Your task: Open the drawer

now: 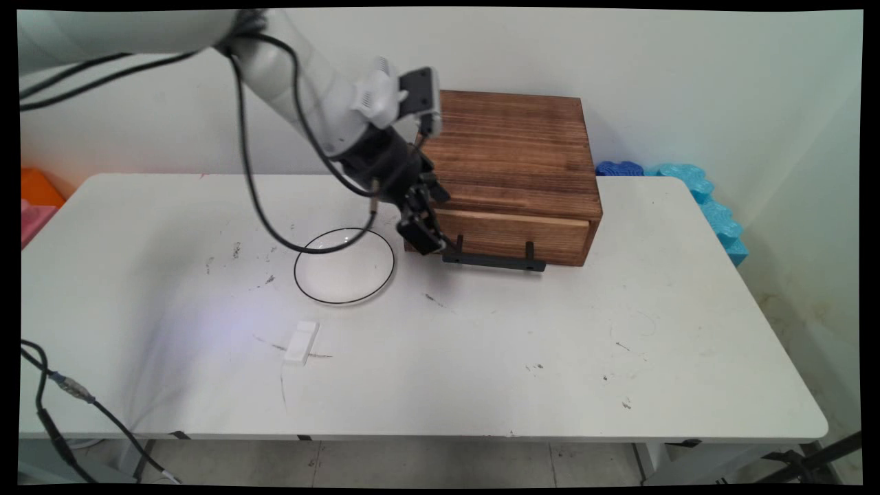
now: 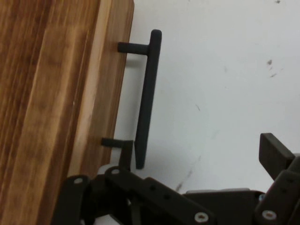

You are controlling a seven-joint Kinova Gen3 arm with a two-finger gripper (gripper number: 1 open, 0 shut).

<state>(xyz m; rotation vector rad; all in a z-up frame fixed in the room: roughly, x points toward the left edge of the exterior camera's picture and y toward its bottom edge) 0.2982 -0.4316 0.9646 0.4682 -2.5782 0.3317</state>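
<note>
Gripper (image 1: 427,237): fingers spread wide, at left end of black handle (image 1: 493,261).
Wooden drawer box (image 1: 512,175): desk's far edge.
Clear dish (image 1: 344,265): just beside gripper.
White block (image 1: 301,342): nearer front edge.

Wooden drawer box (image 1: 512,175) (black handle (image 1: 493,260) (image 2: 146,98)) at table's rear.

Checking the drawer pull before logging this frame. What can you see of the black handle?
The black handle is a straight, matte bar, metal by its look, held off the wooden drawer front by two short posts. It runs level along the drawer's lower edge, just above the white table. The gripper is at its left end with jaws open; contact cannot be confirmed.
</note>
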